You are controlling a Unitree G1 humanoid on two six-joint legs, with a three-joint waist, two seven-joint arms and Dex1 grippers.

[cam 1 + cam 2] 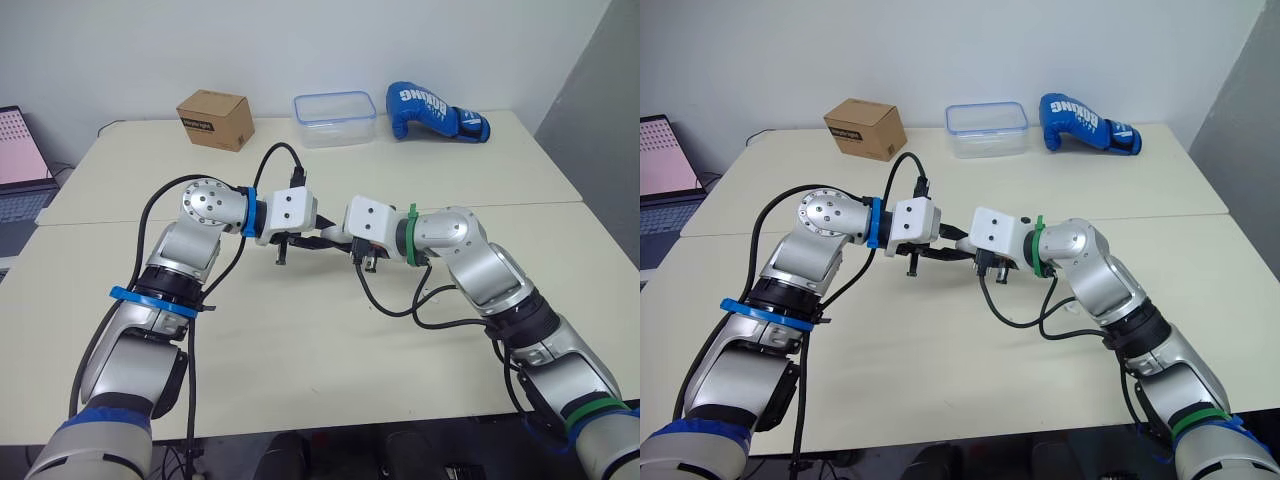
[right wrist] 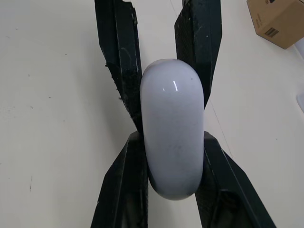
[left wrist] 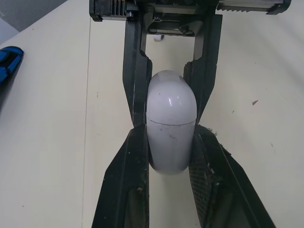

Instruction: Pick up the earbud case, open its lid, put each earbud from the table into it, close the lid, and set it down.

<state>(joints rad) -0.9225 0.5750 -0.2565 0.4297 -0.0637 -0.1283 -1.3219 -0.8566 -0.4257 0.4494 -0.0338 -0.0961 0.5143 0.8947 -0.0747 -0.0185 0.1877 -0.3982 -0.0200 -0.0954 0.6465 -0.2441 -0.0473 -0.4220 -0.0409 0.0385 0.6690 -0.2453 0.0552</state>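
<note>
Cream matte table [image 1: 300, 350] filled foreground. Second cream table [image 1: 480, 170] butted against its far edge, thin dark seam [image 1: 520, 205] between them. Plain white wall [image 1: 300, 40] rose behind; grey wall panel [image 1: 610, 90] stood at right. Along far side sat brown cardboard box [image 1: 215, 119], clear plastic container with blue rim [image 1: 334, 118], blue boxing glove [image 1: 435, 112]. Open laptop with pink screen [image 1: 20, 150] stood beyond left edge. Light was soft, even.

Glossy white pill-shaped plastic earbud case [image 3: 171, 128], lid shut along a thin seam, held off the table [image 1: 300, 350], at 6 o'clock from the clear tub [image 1: 335, 132].
</note>
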